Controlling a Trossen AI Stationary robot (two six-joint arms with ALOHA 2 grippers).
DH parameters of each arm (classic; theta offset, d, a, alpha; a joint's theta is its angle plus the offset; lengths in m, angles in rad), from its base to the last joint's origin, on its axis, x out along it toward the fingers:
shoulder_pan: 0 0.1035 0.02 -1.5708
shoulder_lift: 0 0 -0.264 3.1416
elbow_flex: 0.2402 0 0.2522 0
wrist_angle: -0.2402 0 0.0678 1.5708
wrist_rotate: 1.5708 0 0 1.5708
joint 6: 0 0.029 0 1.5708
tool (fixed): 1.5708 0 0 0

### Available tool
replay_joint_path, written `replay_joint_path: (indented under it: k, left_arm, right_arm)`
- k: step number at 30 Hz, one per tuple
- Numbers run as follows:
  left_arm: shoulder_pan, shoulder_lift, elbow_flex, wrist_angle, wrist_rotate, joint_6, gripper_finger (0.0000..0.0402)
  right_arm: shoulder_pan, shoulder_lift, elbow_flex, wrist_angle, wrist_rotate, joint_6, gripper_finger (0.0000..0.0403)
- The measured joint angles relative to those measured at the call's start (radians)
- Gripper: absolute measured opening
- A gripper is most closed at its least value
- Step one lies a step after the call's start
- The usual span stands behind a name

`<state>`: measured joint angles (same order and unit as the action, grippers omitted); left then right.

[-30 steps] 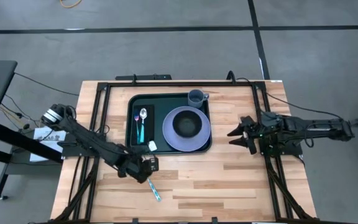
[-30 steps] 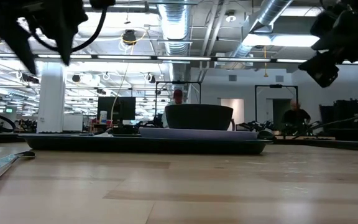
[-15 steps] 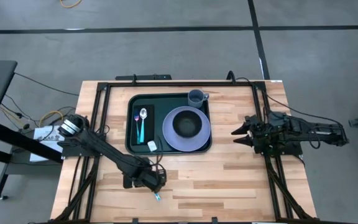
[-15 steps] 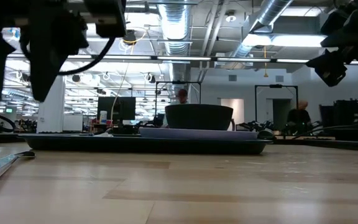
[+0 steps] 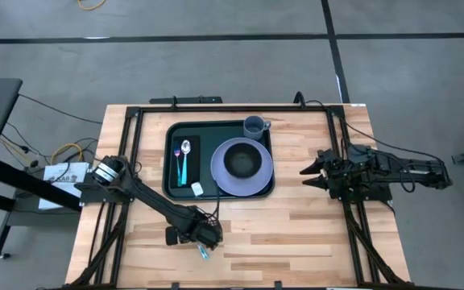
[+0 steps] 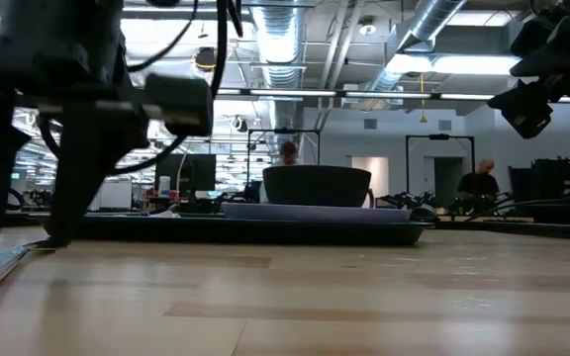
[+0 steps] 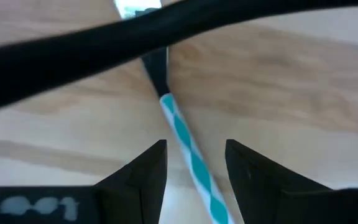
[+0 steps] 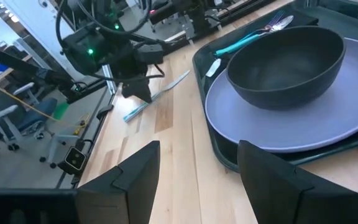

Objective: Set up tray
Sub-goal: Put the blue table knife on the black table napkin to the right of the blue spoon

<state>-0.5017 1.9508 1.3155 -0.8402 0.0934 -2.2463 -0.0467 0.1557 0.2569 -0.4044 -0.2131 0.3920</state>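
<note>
**Left gripper low over a striped utensil, tray laid at the table's far side**

A pale wooden table (image 5: 296,234) stands on a grey floor, with a wide industrial hall of ducts and ceiling lights behind it in the low view, where a person (image 6: 480,180) shows far off. The tray (image 5: 171,181), dark green, lies on the far middle part of the table. In it sit a lavender plate (image 5: 220,181) carrying a dark bowl (image 5: 241,161), a small blue-grey cup (image 5: 254,125) in the tray's far corner beside the plate, and a spoon (image 5: 185,149) with a teal-handled utensil (image 5: 181,169) on a black napkin (image 5: 193,153) at the plate's other side.

The left gripper (image 7: 194,163) hangs low over the bare wood on the near side of the tray, its fingers spread, with the handle of a teal-and-white striped utensil (image 7: 190,155) lying on the table between them, not pinched. The right gripper (image 5: 307,171) hovers beside the tray on the plate's side, well apart from it, fingers spread and holding nothing.
</note>
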Motion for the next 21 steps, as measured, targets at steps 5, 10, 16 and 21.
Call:
replay_joint_path:
  k: [5, 10, 16, 21]
  left_arm:
    - [0.013, 0.036, 0.001, 0.002, 0.014, 0.005, 0.0151]
    - [0.007, 0.043, 0.003, -0.018, 0.039, 0.006, 0.0151]
    - [0.002, 0.043, 0.003, -0.047, 0.077, 0.008, 0.0148]
    - [0.002, 0.044, 0.002, -0.036, 0.078, 0.008, 0.0103]
  right_arm:
    - [0.000, 0.000, 0.000, 0.000, 0.000, 0.002, 0.0204]
    - [0.000, 0.000, 0.000, -0.001, 0.000, 0.011, 0.0204]
    - [0.000, 0.000, 0.001, -0.001, 0.000, 0.011, 0.0204]
    - [0.000, 0.000, 0.001, -0.001, 0.000, 0.004, 0.0204]
